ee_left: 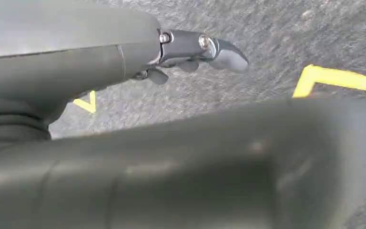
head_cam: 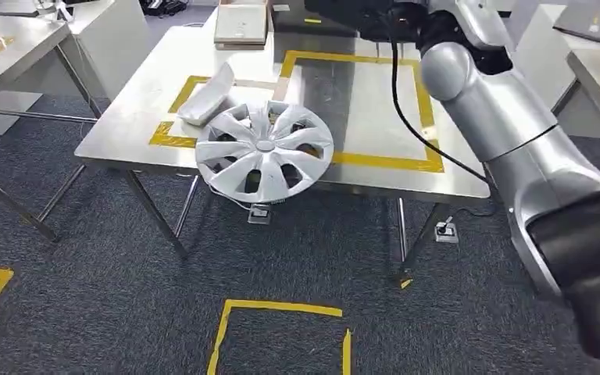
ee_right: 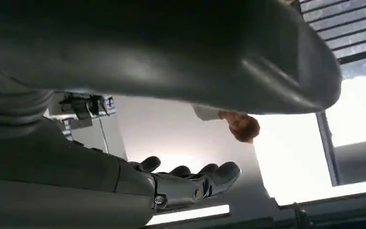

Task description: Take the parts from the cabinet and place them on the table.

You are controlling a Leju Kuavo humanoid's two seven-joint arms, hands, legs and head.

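We see the wheel cover (head_cam: 264, 150) lying on the table (head_cam: 375, 117), overhanging its near edge, with a white tray-like part (head_cam: 205, 98) just beside it toward the left edge. The cover looks light, stiff plastic, probably brittle at the spokes; we would grip the rim. Our left hand (ee_left: 195, 50) hangs over carpet, holding nothing, fingers loosely apart. Our right hand (ee_right: 186, 183) is raised, fingers extended, empty.

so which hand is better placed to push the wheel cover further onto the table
Right, probably. The right arm is raised, and the wheel cover overhangs the table's front edge. The left hand hangs low over the carpet.
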